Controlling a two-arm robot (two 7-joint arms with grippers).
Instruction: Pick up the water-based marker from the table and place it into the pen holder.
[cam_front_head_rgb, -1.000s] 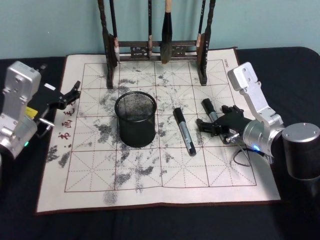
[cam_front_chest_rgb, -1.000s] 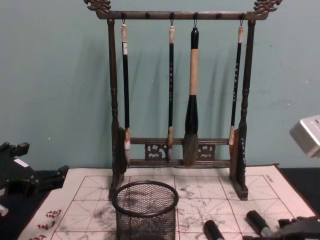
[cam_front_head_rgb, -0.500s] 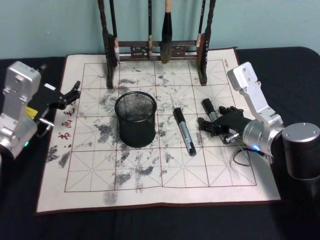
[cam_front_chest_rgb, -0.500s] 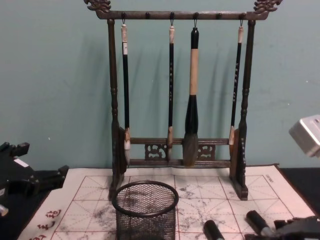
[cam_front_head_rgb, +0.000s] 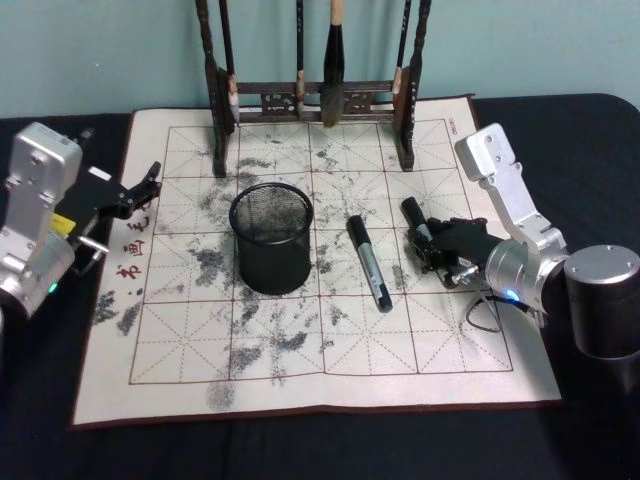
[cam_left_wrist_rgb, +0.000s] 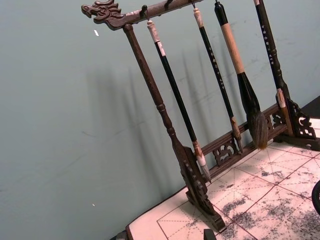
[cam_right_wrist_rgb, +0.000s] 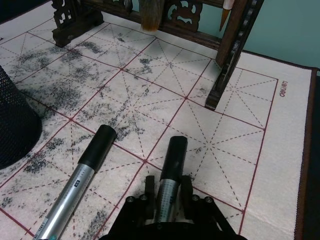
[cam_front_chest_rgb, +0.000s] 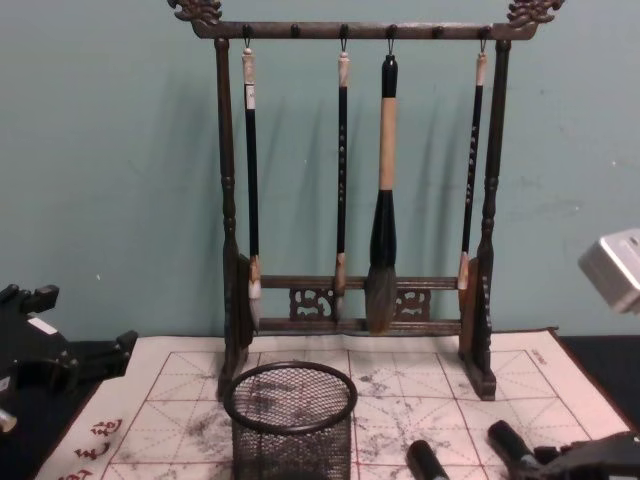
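Two black-capped, grey-barrelled water-based markers lie on the ink-stained practice mat (cam_front_head_rgb: 300, 360). One marker (cam_front_head_rgb: 369, 263) (cam_right_wrist_rgb: 80, 180) rests free just right of the pen holder. The other marker (cam_front_head_rgb: 414, 216) (cam_right_wrist_rgb: 174, 152) lies further right, and my right gripper (cam_front_head_rgb: 432, 243) (cam_right_wrist_rgb: 167, 194) is shut on its barrel, low on the mat, with a finger (cam_right_wrist_rgb: 149, 190) pressed against each side. The pen holder (cam_front_head_rgb: 272, 237) (cam_front_chest_rgb: 290, 415), a round black mesh cup, stands upright and looks empty. My left gripper (cam_front_head_rgb: 145, 185) is parked open at the mat's left edge.
A tall dark wooden rack (cam_front_head_rgb: 315, 95) (cam_front_chest_rgb: 360, 300) with several hanging calligraphy brushes stands at the mat's far edge, behind the cup. Black cloth (cam_front_head_rgb: 590, 140) covers the table around the mat. Bare mat squares lie in front of the cup and markers.
The right gripper's fingers have shut onto the right-hand marker's barrel. The left arm, cup and other marker have not moved.
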